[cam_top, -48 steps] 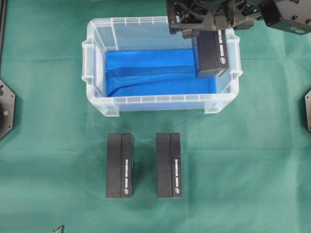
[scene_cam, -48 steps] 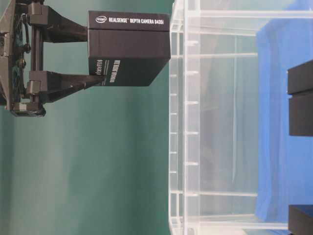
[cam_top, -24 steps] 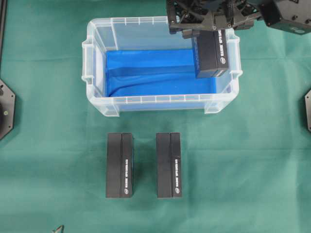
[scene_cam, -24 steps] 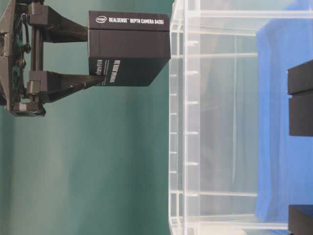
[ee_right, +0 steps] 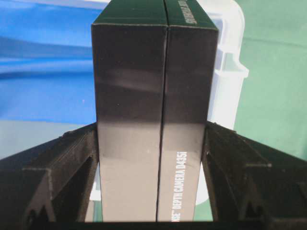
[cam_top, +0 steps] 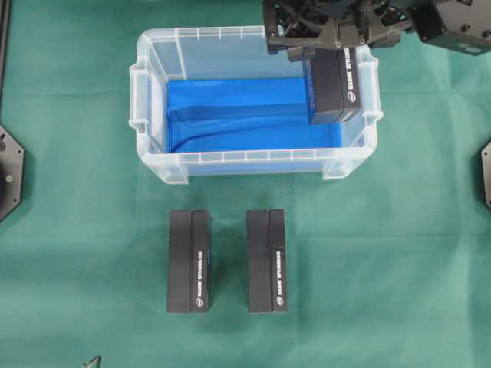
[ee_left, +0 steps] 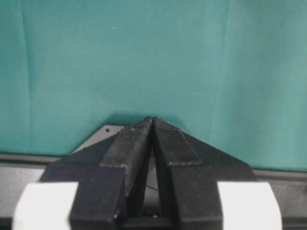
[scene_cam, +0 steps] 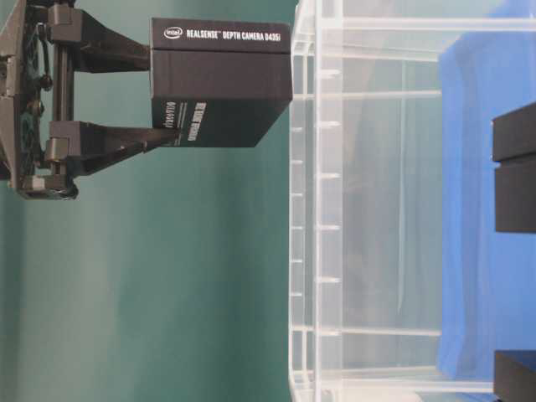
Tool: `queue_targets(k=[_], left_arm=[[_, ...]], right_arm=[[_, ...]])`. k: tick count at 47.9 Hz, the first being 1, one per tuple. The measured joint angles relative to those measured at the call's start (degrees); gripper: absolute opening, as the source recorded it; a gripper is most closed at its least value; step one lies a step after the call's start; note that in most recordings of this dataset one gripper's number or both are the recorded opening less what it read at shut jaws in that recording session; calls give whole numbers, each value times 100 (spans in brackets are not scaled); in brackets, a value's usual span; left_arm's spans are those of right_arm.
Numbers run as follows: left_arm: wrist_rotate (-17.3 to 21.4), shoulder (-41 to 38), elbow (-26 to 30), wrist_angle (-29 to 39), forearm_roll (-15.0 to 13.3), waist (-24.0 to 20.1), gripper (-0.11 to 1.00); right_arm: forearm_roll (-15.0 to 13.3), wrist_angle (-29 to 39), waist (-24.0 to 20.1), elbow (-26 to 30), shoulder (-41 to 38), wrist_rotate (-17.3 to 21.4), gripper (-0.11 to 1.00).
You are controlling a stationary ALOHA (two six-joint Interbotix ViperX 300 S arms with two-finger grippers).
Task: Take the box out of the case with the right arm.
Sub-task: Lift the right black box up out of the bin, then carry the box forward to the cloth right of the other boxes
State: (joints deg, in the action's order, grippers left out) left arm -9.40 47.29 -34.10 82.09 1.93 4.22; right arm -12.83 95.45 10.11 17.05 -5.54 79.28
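My right gripper point(cam_top: 328, 55) is shut on a black box point(cam_top: 334, 84) printed "RealSense Depth Camera D435i", its fingers pressed on the two broad sides point(ee_right: 153, 120). The box hangs over the right end of the case point(cam_top: 253, 158), a clear plastic tub with a blue sheet on its bottom. In the table-level view, which is turned on its side, the box point(scene_cam: 222, 84) has its lower end about level with the case's rim point(scene_cam: 303, 209). The left gripper point(ee_left: 152, 120) is shut with nothing in it, over green cloth.
Two more black boxes point(cam_top: 189, 261) point(cam_top: 267, 261) lie side by side on the green cloth in front of the case. Black arm bases sit at the left edge point(cam_top: 9, 172) and the right edge point(cam_top: 486, 175) of the table.
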Motion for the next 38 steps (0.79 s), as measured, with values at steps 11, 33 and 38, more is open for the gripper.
queue_targets(k=[11,33,38], left_arm=[[0,0,0,9,9,0,2],[0,-9,0,9,9,0,2],[0,-9,0,0,9,0,2]], right_arm=[[18,114,-413,35,18,396,65],[9,668,-2241,44,62,2136,65],[18,677,-2663,44,62,2575,65]])
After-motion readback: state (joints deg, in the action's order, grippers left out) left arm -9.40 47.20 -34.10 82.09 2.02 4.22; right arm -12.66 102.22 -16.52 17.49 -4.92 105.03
